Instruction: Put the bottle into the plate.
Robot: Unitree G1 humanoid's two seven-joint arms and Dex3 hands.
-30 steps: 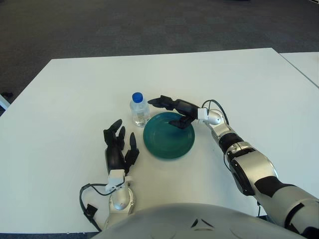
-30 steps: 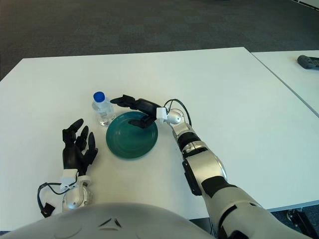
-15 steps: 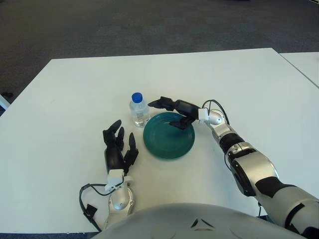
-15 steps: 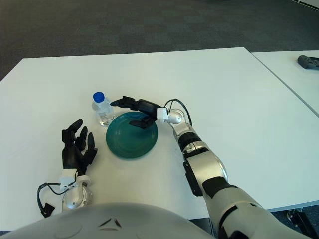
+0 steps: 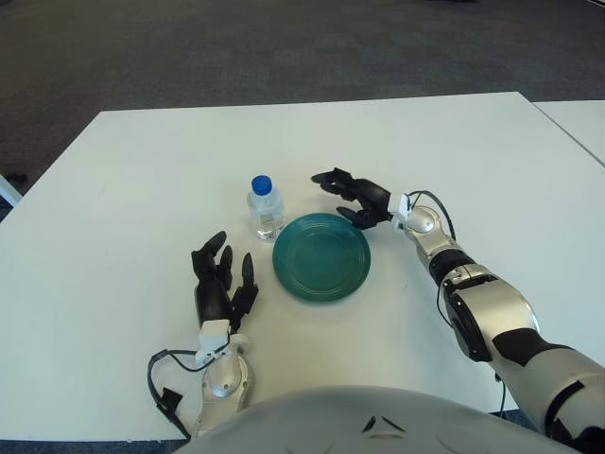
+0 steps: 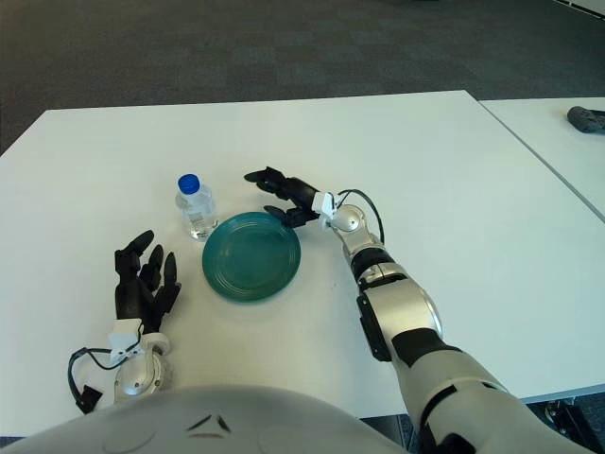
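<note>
Standing upright — cap up — bottle beside plate; right hand fingers released.

bottle: clear, blue cap, upright on table, just beside plate's far-left rim
plate: teal, round, empty

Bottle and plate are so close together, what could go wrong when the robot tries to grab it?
The bottle stands upright just off the plate's far-left rim. The right hand, open beyond the plate, could bump the bottle and tip it. Its fingers might also knock the plate. The left hand shows open, near side of the bottle.
</note>
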